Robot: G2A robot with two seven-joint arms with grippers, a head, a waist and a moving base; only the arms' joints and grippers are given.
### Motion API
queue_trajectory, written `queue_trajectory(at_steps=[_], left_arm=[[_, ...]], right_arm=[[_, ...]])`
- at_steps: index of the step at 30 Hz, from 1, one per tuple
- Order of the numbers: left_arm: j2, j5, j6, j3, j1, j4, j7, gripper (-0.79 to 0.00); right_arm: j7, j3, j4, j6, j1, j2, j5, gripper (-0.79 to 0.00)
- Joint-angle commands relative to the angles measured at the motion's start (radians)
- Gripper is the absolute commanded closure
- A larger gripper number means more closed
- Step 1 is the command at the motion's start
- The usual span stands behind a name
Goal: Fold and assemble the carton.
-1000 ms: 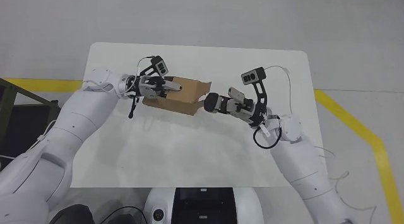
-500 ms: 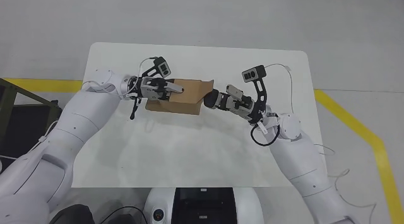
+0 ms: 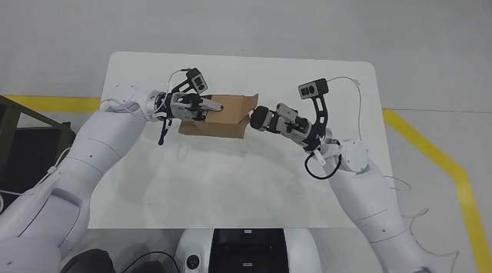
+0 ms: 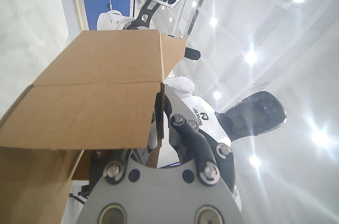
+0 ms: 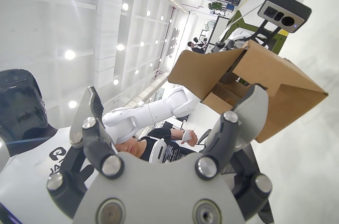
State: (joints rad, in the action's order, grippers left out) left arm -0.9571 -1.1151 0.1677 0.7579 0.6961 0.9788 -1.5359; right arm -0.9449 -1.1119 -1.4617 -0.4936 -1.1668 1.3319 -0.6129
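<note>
Left fingers [image 4: 185,129] grip the hollow carton [image 4: 92,108]; right fingers [image 5: 91,103] spread at its open end

At the middle of the tabletop's [image 3: 231,188] far half, the carton [image 3: 223,119] lies between the two arms, with the left gripper [image 3: 206,109] clasping its left end and the right gripper [image 3: 254,117] at its right end, jaws spread, one touching the open end.
</note>
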Motion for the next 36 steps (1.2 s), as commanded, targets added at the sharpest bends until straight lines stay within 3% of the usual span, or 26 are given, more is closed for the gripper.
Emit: queue_trajectory(at_steps=[1, 17, 26, 36], left_arm=[[-0.001, 0.002, -0.002, 0.0, 0.001, 0.002, 0.0, 0.0], [0.004, 0.024, -0.002, -0.004, 0.004, 0.006, 0.0, 0.0], [0.012, 0.017, 0.008, 0.002, 0.011, 0.013, 0.0, 0.0], [0.017, -0.002, 0.002, 0.008, 0.019, 0.021, 0.0, 0.0]], right_arm=[[0.003, 0.003, 0.001, 0.002, 0.0, 0.001, -0.008, -0.785], [-0.082, 0.056, 0.064, 0.073, 0.029, 0.016, -0.173, -0.785], [-0.087, 0.07, 0.091, 0.058, 0.046, 0.024, -0.19, -0.785], [-0.053, 0.036, 0.045, 0.04, 0.019, 0.014, -0.095, -0.785]])
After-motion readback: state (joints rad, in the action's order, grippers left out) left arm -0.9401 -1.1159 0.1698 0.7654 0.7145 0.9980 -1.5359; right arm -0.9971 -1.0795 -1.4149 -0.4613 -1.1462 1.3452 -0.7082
